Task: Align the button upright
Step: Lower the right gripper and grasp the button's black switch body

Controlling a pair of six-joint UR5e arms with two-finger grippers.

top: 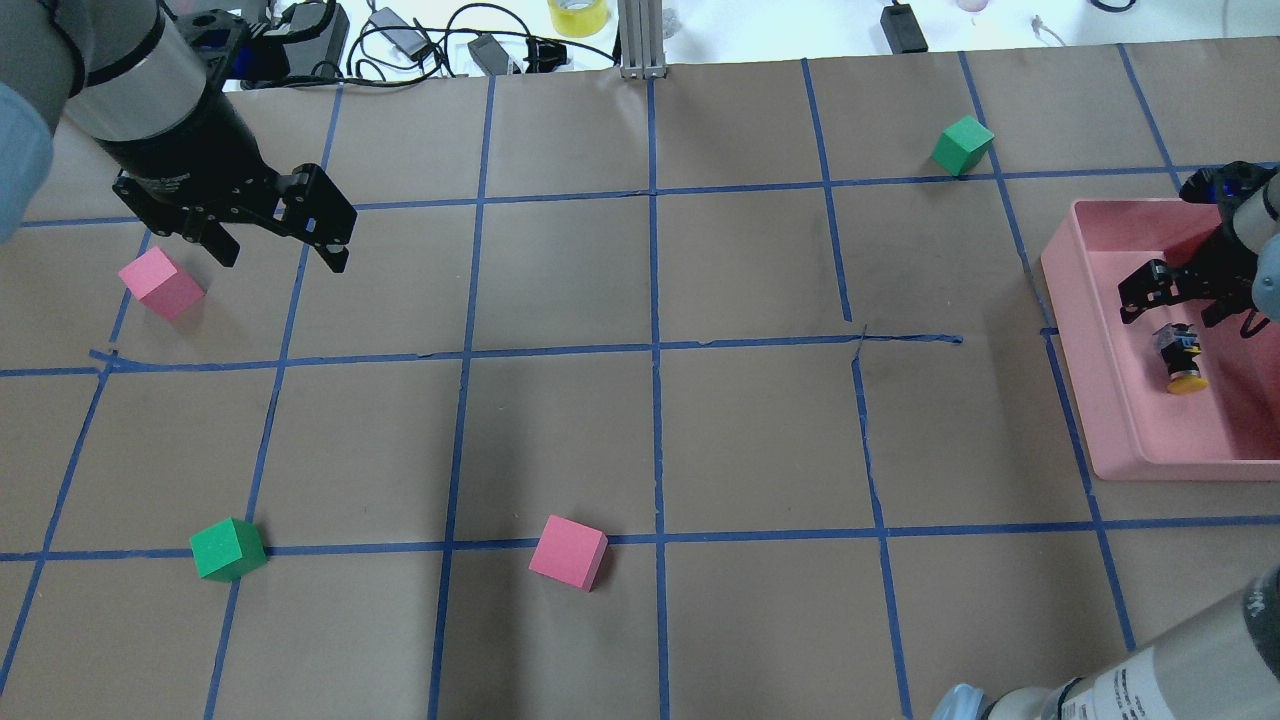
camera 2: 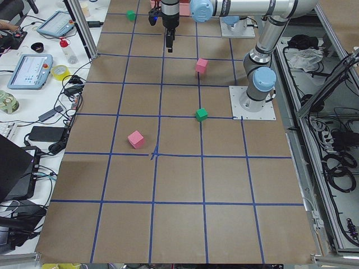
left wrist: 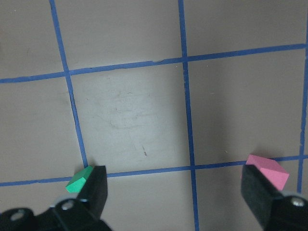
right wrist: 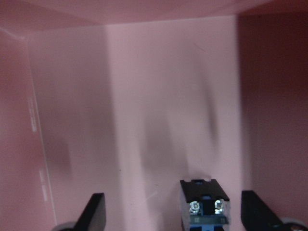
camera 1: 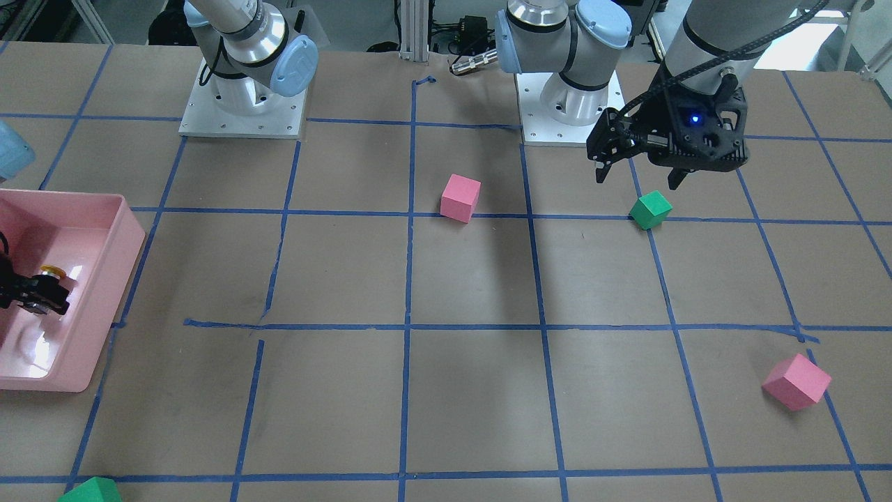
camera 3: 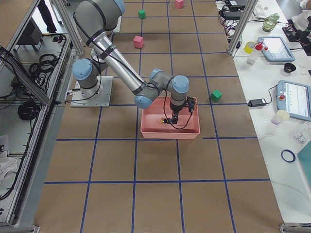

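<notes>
The button (top: 1178, 356) lies on its side on the floor of a pink bin (top: 1083, 340), its yellow cap toward the robot. My right gripper (top: 1185, 303) hangs open low inside the bin, right over the button's block end. In the right wrist view the grey-blue contact block (right wrist: 204, 203) sits between the spread fingers (right wrist: 95, 212), nearer the right-hand one and touching neither. The front view shows the yellow cap (camera 1: 51, 270) next to the right gripper (camera 1: 35, 294). My left gripper (top: 282, 255) is open and empty above the table, far from the bin.
A pink cube (top: 160, 283) and a green cube (top: 228, 549) lie near the left gripper. Another pink cube (top: 568, 552) sits near the middle front. A second green cube (top: 963, 144) lies beyond the bin. The bin's walls close in around the right gripper.
</notes>
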